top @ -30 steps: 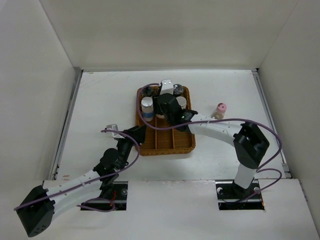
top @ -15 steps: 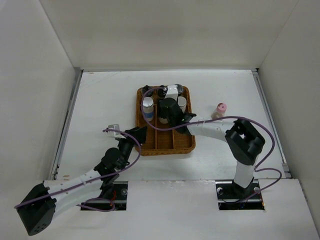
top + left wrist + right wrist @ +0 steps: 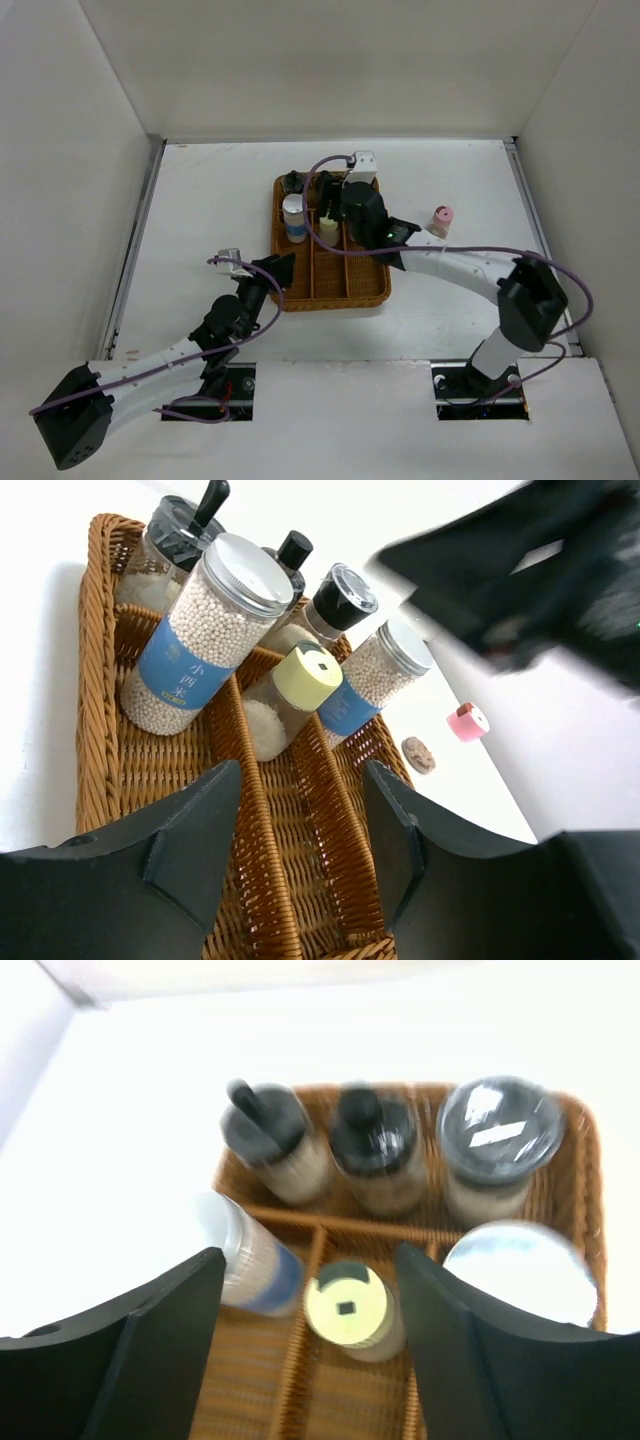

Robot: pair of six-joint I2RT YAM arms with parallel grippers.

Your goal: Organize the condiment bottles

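Note:
Several condiment bottles stand at the far end of the brown wicker tray [image 3: 345, 285]. A white bottle with a blue band [image 3: 294, 217] is on the left and a yellow-capped bottle [image 3: 328, 228] is in the middle lane. In the right wrist view three dark-capped jars [image 3: 375, 1145] fill the back row, ahead of the blue-band bottle [image 3: 250, 1255], the yellow cap [image 3: 347, 1305] and a silver-lidded jar [image 3: 520, 1270]. My right gripper [image 3: 357, 207] [image 3: 310, 1270] hovers open above them, holding nothing. A pink-capped bottle [image 3: 439, 220] stands on the table right of the tray. My left gripper [image 3: 278, 268] [image 3: 300, 850] is open and empty at the tray's near left corner.
White walls close in the table on three sides. In the left wrist view a small brown disc [image 3: 417, 754] lies on the table near the pink cap [image 3: 466, 722]. The right arm [image 3: 540, 560] blurs across the top right. The tray's near lanes [image 3: 330, 880] hold nothing.
My right gripper has moved back and to the right over the tray, uncovering the yellow-capped bottle. The left arm has hardly moved.

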